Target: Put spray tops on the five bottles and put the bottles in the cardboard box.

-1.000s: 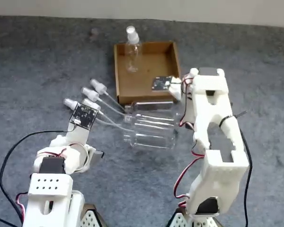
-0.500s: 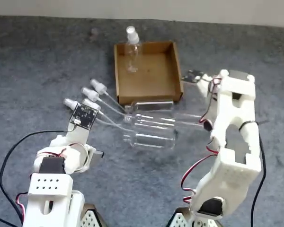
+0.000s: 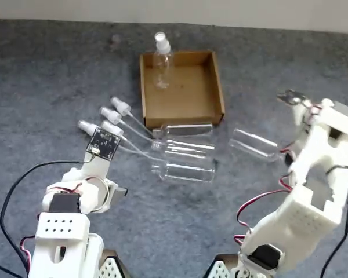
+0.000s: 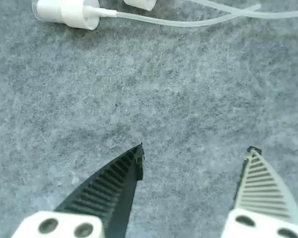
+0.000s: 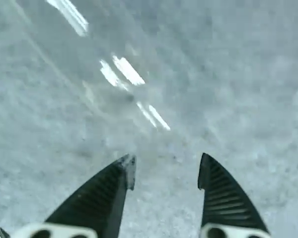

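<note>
Left hand [image 4: 195, 149]: fingers spread, nothing between them, hovering low over the grey counter [image 3: 58, 69], just short of the loose spray tops [image 3: 109, 114].

Right hand [image 5: 167, 158]: part shut on the end of what we take to be a clear bottle, dragging it to the right over the counter.

Cardboard box [image 3: 188, 92]: holds one capped bottle [image 3: 162, 66], upright in its far left corner. Three bare bottles [image 3: 185, 150] lie side by side just in front of the box. A fourth bottle [image 3: 254, 143], the one in the right hand, lies apart, between the box and the right arm.

Risks, as we judge them:
- The bottles are round and lying down, so an off-centre pinch could roll one away or into its neighbours.
- The long dip tubes [image 3: 140, 136] run right up to the bottle necks, so lifting one top may drag another.
- The upright bottle could tip if the box wall gets knocked.

Room: open counter in front of the bottles, between the arms. It is tight at the box's near wall.
</note>
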Controlling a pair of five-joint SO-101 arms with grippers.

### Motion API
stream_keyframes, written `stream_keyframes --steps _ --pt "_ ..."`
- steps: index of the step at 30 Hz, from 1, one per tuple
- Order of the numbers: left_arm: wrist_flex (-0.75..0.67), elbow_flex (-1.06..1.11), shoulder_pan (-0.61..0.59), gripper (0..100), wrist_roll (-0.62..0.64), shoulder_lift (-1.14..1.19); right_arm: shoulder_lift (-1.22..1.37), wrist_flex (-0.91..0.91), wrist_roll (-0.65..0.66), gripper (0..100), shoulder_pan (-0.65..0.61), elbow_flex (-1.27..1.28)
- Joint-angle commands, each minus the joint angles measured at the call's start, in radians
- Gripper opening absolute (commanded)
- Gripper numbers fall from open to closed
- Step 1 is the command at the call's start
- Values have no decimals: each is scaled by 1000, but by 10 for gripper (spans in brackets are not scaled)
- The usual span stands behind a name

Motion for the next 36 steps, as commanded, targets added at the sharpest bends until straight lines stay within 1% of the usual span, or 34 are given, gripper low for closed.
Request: stream_keyframes --steps 1,2,4,7,9,12,15,18,20,22,27,29,32,36 --pt "-18 -5 2 252 -3 2 -22 -5 -18 170 50 -48" --pt "-18 -5 2 252 -3 2 -22 13 -25 170 53 -48" --pt "-18 -5 2 252 -3 2 -24 59 -89 170 53 -48" --pt "-20 -2 2 252 -3 2 -28 127 -259 170 25 -79" --pt "-20 -2 2 252 -3 2 -36 185 -404 170 -8 -143" --pt "-20 -1 2 252 -3 2 -59 268 -686 170 -73 -229" --pt "-20 -1 2 252 -3 2 -82 323 -1016 173 -128 -288" --pt "-20 1 2 252 -3 2 -101 344 -1350 173 -143 -309" --pt "-20 1 2 252 -3 2 -99 338 -1522 175 -165 -309" --pt "-20 1 2 252 -3 2 -87 343 -1659 175 -200 -308" --pt "-20 1 2 252 -3 2 -36 303 -1939 175 -286 -315" --pt "-20 1 2 252 -3 2 -7 263 -2018 175 -303 -317" --pt "-20 1 2 252 -3 2 39 197 -2091 175 -303 -317" --pt "-20 1 2 252 -3 2 102 134 -2114 175 -291 -317"
